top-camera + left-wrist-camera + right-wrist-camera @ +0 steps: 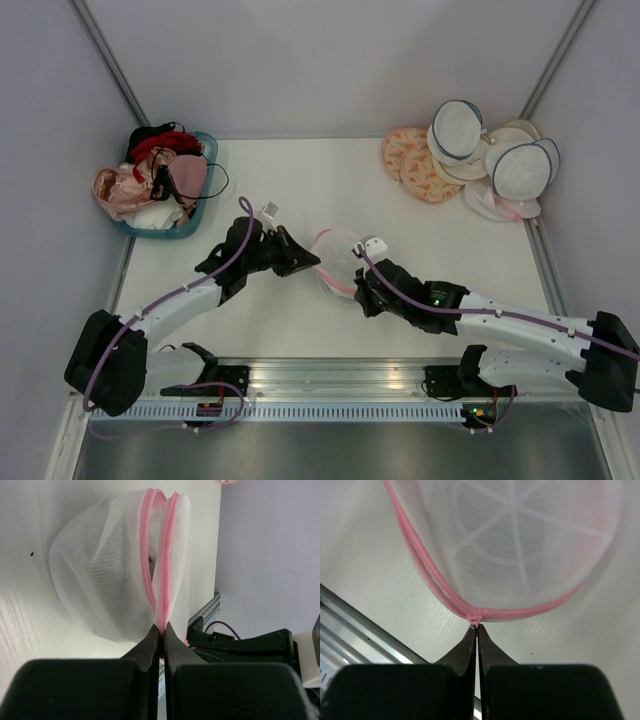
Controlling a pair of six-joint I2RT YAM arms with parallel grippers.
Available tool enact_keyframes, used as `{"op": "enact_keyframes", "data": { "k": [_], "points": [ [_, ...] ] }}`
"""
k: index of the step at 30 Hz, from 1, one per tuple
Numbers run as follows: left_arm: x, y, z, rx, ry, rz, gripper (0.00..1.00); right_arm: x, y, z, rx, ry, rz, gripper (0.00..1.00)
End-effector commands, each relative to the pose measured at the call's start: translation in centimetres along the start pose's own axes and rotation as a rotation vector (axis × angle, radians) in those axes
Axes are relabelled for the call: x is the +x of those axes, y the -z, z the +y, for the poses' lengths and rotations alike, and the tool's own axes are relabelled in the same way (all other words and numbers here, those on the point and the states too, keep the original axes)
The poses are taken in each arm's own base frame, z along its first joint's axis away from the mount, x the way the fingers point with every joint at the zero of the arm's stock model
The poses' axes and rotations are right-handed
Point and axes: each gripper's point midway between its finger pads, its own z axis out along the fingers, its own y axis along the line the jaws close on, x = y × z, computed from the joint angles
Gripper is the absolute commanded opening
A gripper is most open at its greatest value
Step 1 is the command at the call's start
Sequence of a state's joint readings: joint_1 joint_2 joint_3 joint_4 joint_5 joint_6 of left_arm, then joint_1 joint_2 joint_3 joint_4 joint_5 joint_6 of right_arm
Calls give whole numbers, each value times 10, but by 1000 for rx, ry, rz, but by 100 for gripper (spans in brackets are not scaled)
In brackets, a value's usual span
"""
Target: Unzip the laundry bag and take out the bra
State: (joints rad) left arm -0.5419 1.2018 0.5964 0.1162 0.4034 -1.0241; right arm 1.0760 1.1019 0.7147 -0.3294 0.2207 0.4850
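The laundry bag (336,256), white mesh with a pink zip rim, is held between both arms at the table's middle. My left gripper (308,262) is shut on the bag's pink rim (164,610); the two rim halves gape apart above its tips (161,629). My right gripper (358,284) is shut on the pink zip pull (476,617) at the rim's bottom, right at its tips (477,628). The bag's ribbed dome (512,535) fills the right wrist view. A greyish shade shows through the mesh; the bra itself is not clearly visible.
A teal basket (190,225) of pink, red and black bras stands at the back left. White navy-rimmed bags (455,130) and orange-patterned discs (412,160) lie at the back right. The metal rail (340,375) runs along the near table edge.
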Motion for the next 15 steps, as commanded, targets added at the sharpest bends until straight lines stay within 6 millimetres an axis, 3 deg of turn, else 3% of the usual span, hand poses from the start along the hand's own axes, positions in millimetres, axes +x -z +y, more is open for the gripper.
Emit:
{"op": "enact_keyframes", "data": {
  "k": [1,7,11,13,15],
  "points": [
    [-22,8,-19,54,-91,-21,2,1,17,-42,219,-31,-19,0],
    [-29,-2,-25,86,-146,40,2,-5,16,-70,399,1,-11,0],
    [-48,-19,-45,166,-179,60,2,-5,8,-54,308,5,-11,0],
    [-64,-25,-72,249,-218,57,2,-11,7,-42,234,-4,-37,0],
    [-70,-40,-74,279,-214,76,3,-19,7,-27,154,-19,-63,0]
  ]
}}
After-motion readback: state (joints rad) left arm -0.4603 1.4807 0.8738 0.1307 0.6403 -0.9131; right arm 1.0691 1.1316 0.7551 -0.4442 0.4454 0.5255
